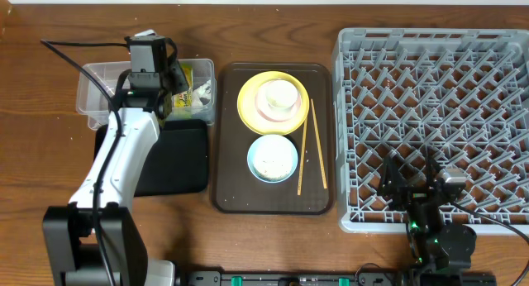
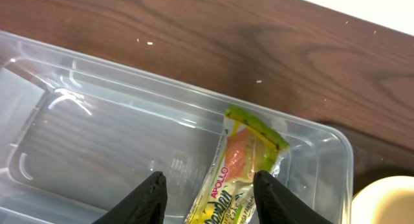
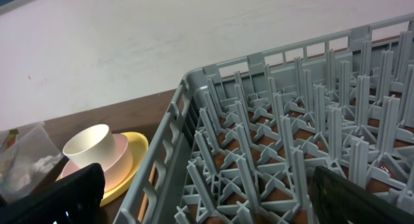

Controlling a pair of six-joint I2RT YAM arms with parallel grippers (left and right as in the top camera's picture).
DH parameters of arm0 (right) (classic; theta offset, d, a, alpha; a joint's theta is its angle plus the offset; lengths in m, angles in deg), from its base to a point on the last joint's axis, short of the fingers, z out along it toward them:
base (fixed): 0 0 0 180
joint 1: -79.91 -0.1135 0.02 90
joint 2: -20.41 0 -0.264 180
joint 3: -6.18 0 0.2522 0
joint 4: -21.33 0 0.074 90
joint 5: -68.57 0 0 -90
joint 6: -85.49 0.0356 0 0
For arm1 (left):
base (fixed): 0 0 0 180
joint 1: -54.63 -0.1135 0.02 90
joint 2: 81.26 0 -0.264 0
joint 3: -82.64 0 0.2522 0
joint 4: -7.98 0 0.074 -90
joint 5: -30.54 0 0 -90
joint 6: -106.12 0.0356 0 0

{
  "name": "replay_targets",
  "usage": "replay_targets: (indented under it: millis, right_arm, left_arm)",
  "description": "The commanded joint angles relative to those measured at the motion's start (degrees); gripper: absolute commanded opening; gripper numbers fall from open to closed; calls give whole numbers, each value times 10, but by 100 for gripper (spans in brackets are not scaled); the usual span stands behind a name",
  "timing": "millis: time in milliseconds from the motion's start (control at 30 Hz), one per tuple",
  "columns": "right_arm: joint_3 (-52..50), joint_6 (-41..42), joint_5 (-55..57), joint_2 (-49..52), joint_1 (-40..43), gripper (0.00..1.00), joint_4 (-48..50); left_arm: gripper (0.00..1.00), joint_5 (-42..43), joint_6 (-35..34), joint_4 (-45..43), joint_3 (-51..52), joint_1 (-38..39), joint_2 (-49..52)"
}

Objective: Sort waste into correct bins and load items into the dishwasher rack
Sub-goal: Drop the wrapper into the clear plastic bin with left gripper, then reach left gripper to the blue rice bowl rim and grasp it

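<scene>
So from the overhead, we've got the left gripper (image 1: 175, 78) over the clear plastic rectangular tub (image 1: 91, 92) at the top left of the wooden table (image 1: 264, 21). The yellow-green-orange snack wrapper (image 1: 198, 73) and the crumpled white paper scrap (image 1: 201, 94) are both inside the tub, at its right end. The shallow black rectangular tray (image 1: 178, 158) sits just below the tub.

In the middle, the dark brown serving tray (image 1: 223, 154) carries the round yellow plate (image 1: 246, 104), with the small pink bowl (image 1: 266, 112) and white cup (image 1: 278, 94) stacked on it. The light blue bowl (image 1: 272, 158) is below that stack, and the pair of thin wooden chopsticks (image 1: 303, 150) lies along the tray's right side. The right gripper (image 1: 411, 174) hovers over the near edge of the big square grey plastic dishwasher rack (image 1: 430, 88).

Left wrist cam: the jaws are apart and the wrapper lies in the gap between them, down in the tub, with its far end tucked toward the corner. We see bare tub floor between it and the finger on the picture's left. On the other side it runs very close to the finger, and we can't tell if they touch. Nothing is clamped.

Right wrist cam: the jaws are spread wide with only rack pegs between them, and nothing is held. The cup, pink bowl and plate show off to the left, outside the rack.
</scene>
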Motion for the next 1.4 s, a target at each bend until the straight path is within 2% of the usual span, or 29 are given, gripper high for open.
replay_targets:
  millis: [0, 100, 200, 300, 433, 633, 767, 1000, 1367]
  right_arm:
    - [-2, 6, -2, -3, -1, 99, -1]
    - [-2, 6, -2, -3, -1, 99, -1]
    - [-2, 6, -2, -3, -1, 99, -1]
    - [-2, 6, -2, -3, -1, 99, -1]
    - [-2, 6, -2, -3, -1, 99, -1]
    - [-2, 6, -2, -3, -1, 99, -1]
    - [-2, 6, -2, -3, -1, 99, -1]
    - [-2, 6, -2, -3, -1, 99, -1]
    - [-2, 6, -2, -3, -1, 99, -1]
  left_arm:
    - [46, -14, 10, 2, -18, -3, -50]
    - [47, -3, 5, 19, -18, -3, -96]
    - [47, 64, -7, 66, -18, -3, -156]
    - [47, 148, -50, 144, -18, -2, -214]
    - [47, 233, -59, 263, -18, -1, -262]
    - [47, 276, -50, 434, -18, -1, -277]
    - [47, 276, -13, 498, -13, 16, -276]
    - [47, 271, -9, 513, -10, 83, -274]
    - [46, 267, -19, 442, -10, 203, -249]
